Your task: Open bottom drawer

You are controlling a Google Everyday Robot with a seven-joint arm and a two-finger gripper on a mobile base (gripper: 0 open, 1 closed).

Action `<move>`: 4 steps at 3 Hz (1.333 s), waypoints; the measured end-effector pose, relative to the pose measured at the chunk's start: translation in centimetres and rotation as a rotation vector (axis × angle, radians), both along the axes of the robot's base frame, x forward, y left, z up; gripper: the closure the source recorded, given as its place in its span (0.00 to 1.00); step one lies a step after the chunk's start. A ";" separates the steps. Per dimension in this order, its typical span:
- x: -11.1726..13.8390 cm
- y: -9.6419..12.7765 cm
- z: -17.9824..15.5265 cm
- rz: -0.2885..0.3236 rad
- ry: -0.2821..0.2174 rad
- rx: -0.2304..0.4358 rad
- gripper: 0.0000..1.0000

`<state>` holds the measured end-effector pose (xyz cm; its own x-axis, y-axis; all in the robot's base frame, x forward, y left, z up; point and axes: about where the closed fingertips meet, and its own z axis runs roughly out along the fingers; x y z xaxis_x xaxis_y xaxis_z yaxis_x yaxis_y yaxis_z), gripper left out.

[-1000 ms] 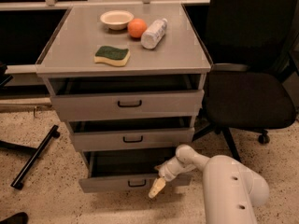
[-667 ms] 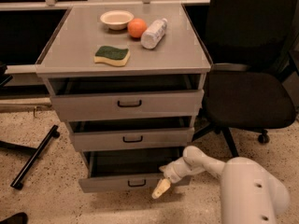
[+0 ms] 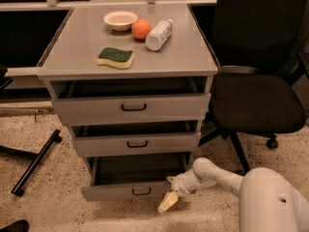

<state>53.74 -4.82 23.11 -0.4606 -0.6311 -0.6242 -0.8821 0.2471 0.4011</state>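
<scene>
The bottom drawer (image 3: 111,192) is the lowest of three grey fronts in the cabinet, with a small black loop handle (image 3: 141,192) at its centre. It stands pulled out, its dark inside showing above the front panel. My gripper (image 3: 168,201) hangs at the end of the white arm, just in front of the drawer's right part and near the floor. Its cream fingertips (image 3: 165,204) point down and left, away from the handle, and hold nothing that I can see.
The middle drawer (image 3: 137,143) and top drawer (image 3: 131,108) are slightly open. On the cabinet top lie a sponge (image 3: 116,57), a bowl (image 3: 120,20), an orange (image 3: 141,29) and a bottle (image 3: 159,34). A black office chair (image 3: 256,100) stands right.
My gripper has shifted slightly right and up in front of the drawer's right part. The camera view has stayed the same. The bottom drawer stays pulled out.
</scene>
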 end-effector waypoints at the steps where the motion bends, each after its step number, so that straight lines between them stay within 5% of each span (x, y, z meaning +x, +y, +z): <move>1: 0.0 0.0 0.3 0.000 0.000 0.000 0.00; 2: 2.4 1.9 0.4 0.066 -0.035 -0.012 0.00; 4: 3.9 3.7 -1.7 0.140 -0.003 -0.012 0.00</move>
